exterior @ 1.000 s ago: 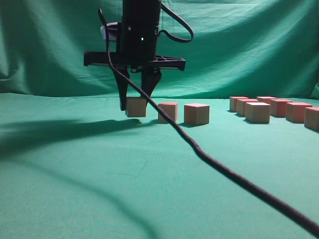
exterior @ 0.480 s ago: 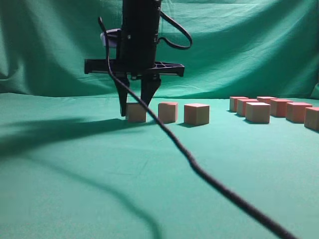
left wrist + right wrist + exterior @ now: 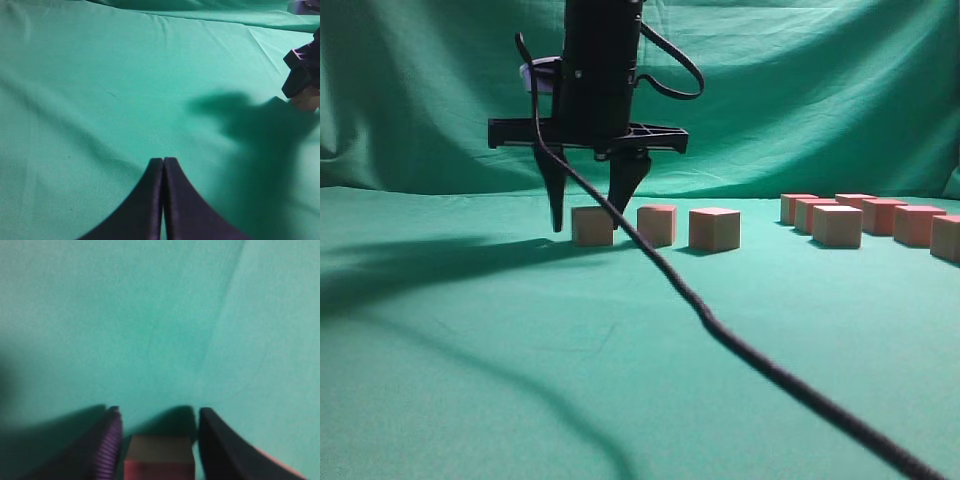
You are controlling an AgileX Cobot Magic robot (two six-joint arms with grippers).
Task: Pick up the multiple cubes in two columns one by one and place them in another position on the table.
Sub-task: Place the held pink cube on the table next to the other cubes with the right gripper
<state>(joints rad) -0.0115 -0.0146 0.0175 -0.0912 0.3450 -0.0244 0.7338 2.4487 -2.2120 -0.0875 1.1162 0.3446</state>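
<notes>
Green cloth (image 3: 520, 380) everywhere — draped behind, spread flat over the table. On it, near left of centre, a row of three cubes; well apart at the right edge, the remaining cubes (image 3: 860, 220) in two columns. Straddling the leftmost cube (image 3: 592, 226) of the row: the right gripper (image 3: 590, 205), jaws spread, fingertips clear of both side faces and cube resting on the cloth (wrist view confirms a gap each side). Left gripper (image 3: 163, 170) pressed together, empty, low over bare cloth. Black cable (image 3: 740, 345) trailing across the foreground.

Likely light, rigid wooden blocks — no crush risk, mildly slick faces. Best taken square on two opposite side faces, mid-height, without nudging the neighbouring cube (image 3: 657, 224) just beside.
</notes>
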